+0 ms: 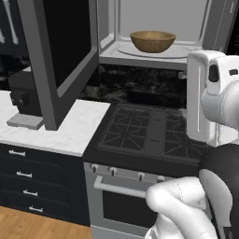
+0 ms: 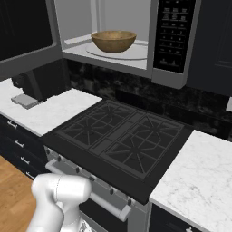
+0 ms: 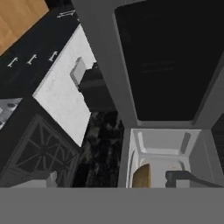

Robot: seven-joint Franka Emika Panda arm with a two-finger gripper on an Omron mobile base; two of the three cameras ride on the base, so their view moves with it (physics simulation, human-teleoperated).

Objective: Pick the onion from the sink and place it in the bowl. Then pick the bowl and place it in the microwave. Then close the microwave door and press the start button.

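From where the hand camera looks, one dark fingertip (image 3: 177,176) of the gripper (image 3: 113,179) pokes up near the mouth of the microwave (image 3: 162,157), and a paler shape sits low at the other side over the stove; how far apart the fingers stand I cannot tell, nor whether anything is between them. Just beside that tip, a sliver of the bowl (image 3: 142,176) shows inside the light grey cavity. The microwave door (image 3: 164,57) hangs wide open, its dark glass taking up much of that view.

In the left base view, the bowl (image 1: 152,41) sits upright on the round turntable plate (image 1: 140,50) inside the microwave (image 1: 154,28), and the microwave door (image 1: 56,56) swings out over the white marble counter (image 1: 70,126). The onion cannot be made out; the bowl's rim hides its inside. Below lies the black stove (image 1: 149,133) with its grates, and a dark coffee machine (image 1: 23,98) stands on the counter at the left. The dark control panel (image 2: 174,34) shows right of the cavity.
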